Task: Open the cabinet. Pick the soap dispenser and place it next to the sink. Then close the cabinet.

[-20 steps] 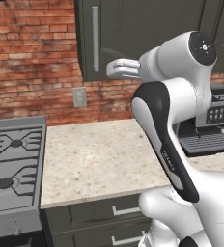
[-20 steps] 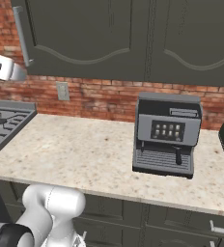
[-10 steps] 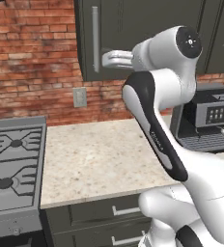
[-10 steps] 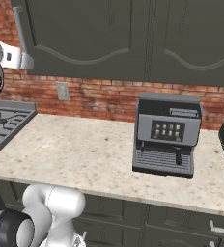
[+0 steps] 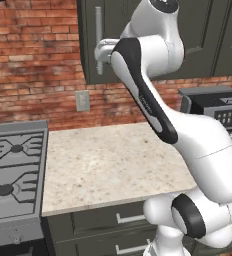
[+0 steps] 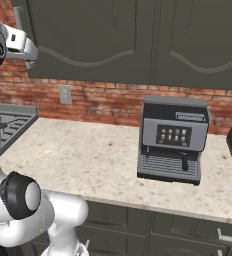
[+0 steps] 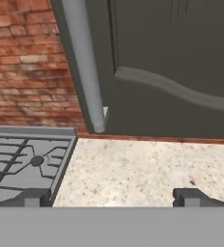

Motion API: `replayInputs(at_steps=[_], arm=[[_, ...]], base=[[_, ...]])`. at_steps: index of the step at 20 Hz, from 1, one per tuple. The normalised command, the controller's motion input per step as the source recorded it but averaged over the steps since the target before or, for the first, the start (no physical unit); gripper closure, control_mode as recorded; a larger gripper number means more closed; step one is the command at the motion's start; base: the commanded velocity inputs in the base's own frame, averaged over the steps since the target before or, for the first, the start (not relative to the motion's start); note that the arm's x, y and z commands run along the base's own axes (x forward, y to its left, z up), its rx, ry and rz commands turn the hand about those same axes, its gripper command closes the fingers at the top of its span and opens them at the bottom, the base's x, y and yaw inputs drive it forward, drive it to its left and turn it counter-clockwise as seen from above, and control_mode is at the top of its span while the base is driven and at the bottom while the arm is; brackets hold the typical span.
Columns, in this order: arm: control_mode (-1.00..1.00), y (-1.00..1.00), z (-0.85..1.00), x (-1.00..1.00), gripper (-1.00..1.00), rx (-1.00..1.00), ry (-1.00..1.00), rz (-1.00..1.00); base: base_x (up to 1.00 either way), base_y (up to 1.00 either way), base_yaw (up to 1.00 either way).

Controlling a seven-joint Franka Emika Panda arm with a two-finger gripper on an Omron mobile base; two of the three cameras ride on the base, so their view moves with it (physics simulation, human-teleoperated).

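A red brick wall backs a speckled stone table (image 5: pixel 113 165) with a stove (image 5: pixel 10 175) at one end and a coffee machine (image 6: pixel 173 140) at the other. The gripper (image 5: pixel 100 52) is raised to the dark cabinet (image 7: pixel 172 62), jaws wide apart and holding nothing — its silver bar handle (image 7: pixel 85 62) stands just ahead, slightly to one side of the fingertips. To open the door well, I'd centre the jaws around the bar, close firmly, then pull along the door's arc — not straight back.
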Motion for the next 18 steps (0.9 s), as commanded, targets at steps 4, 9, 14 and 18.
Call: replayInputs(at_steps=[4,9,14,18], arm=[[-1.00,0.17,-0.15,0.23,-1.00,0.00,0.00,-0.02],[-1.00,0.22,-0.42,0.29,-1.00,-0.01,0.02,-0.02],[-1.00,0.05,-0.66,0.17,-1.00,0.00,-0.02,-0.02],[-1.00,0.00,-0.15,0.05,-1.00,0.00,-0.11,-0.02]], base=[[0.00,0.00,0.00],[0.00,0.00,0.00],[0.00,0.00,0.00],[0.00,0.00,0.00]])
